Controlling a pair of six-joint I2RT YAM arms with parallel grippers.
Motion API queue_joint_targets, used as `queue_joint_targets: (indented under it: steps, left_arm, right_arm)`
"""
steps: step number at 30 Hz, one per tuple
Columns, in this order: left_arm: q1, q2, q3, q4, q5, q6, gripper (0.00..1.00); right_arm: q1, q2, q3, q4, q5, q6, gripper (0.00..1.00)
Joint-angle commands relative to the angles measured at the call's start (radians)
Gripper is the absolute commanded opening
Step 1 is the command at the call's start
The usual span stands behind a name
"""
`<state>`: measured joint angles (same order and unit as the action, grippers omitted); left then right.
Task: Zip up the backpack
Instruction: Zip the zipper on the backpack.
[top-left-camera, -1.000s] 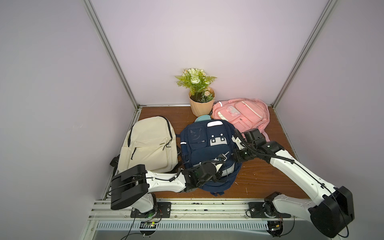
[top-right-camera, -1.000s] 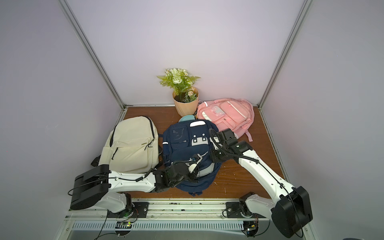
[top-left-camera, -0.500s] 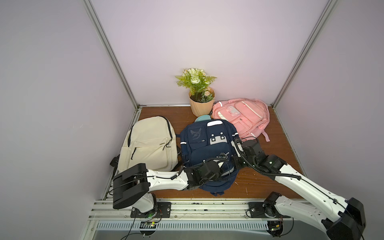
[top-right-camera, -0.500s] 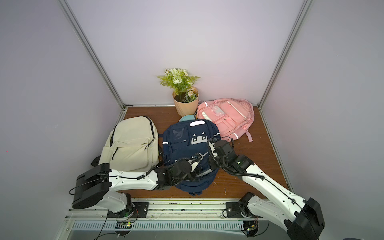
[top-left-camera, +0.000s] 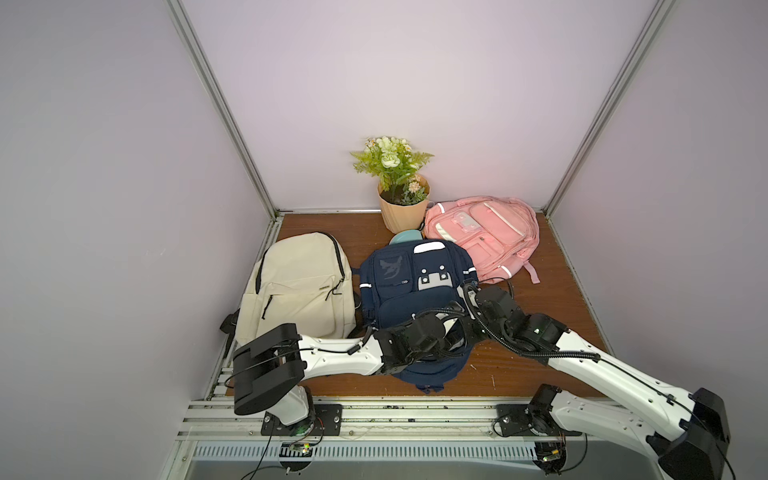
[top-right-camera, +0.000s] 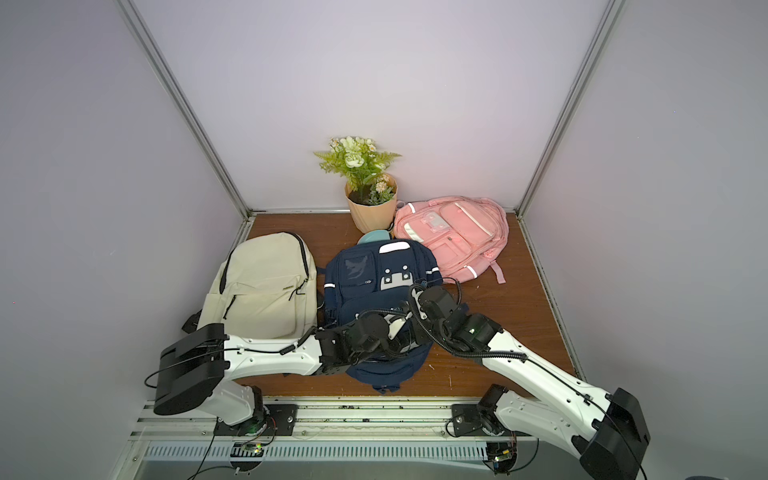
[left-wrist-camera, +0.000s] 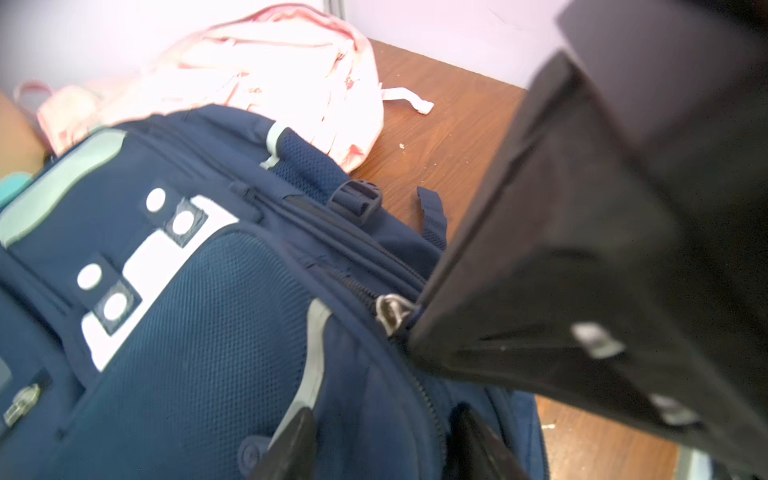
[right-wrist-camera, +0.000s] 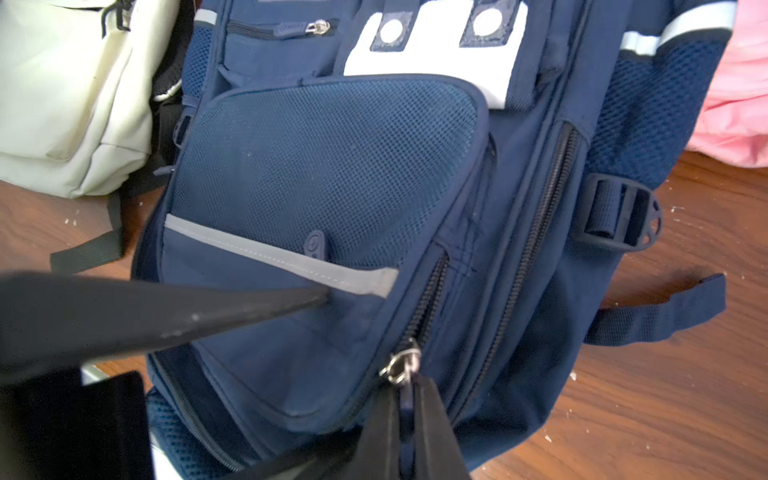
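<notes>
A navy backpack (top-left-camera: 399, 282) (top-right-camera: 361, 282) lies flat mid-table, seen in both top views. My right gripper (right-wrist-camera: 409, 386) is shut on the metal zipper pull (right-wrist-camera: 401, 365) of its front pocket zipper, at the pack's near right side. The pull (left-wrist-camera: 392, 309) also shows in the left wrist view, at the tip of the right gripper (left-wrist-camera: 419, 328). My left gripper (left-wrist-camera: 384, 419) stands open over the pocket's fabric just beside the zipper, and one of its fingers (right-wrist-camera: 187, 316) reaches across the pocket. In both top views the two wrists crowd together over the pack's near end.
A beige backpack (top-left-camera: 299, 282) lies to the left, touching the navy one. A pink backpack (top-left-camera: 482, 237) sits at the back right, a potted plant (top-left-camera: 401, 195) at the back centre, and a teal object (top-left-camera: 405, 237) behind the navy pack. Walls enclose three sides of the wooden table (top-left-camera: 540, 299).
My left gripper has gone from shut to open on the pocket. My right arm has drawn toward the table's front with the zipper pull still in its grip.
</notes>
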<state>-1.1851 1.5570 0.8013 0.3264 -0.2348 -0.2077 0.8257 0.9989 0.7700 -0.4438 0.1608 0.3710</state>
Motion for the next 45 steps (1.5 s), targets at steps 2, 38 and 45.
queue_joint_targets:
  steps: [2,38,45]
  left_arm:
    - [0.036,0.054,0.023,0.060,-0.044,-0.021,0.36]
    - [-0.087,-0.075,-0.152,0.023,-0.128,-0.018,0.00]
    - [-0.089,-0.118,-0.168,0.016,-0.070,-0.013,0.00]
  right_arm:
    - [0.031,-0.046,0.026,0.122,-0.076,0.031,0.03]
    - [-0.266,-0.037,-0.078,0.109,-0.012,0.020,0.00]
    - [-0.276,-0.010,-0.102,0.330,0.184,0.020,0.00]
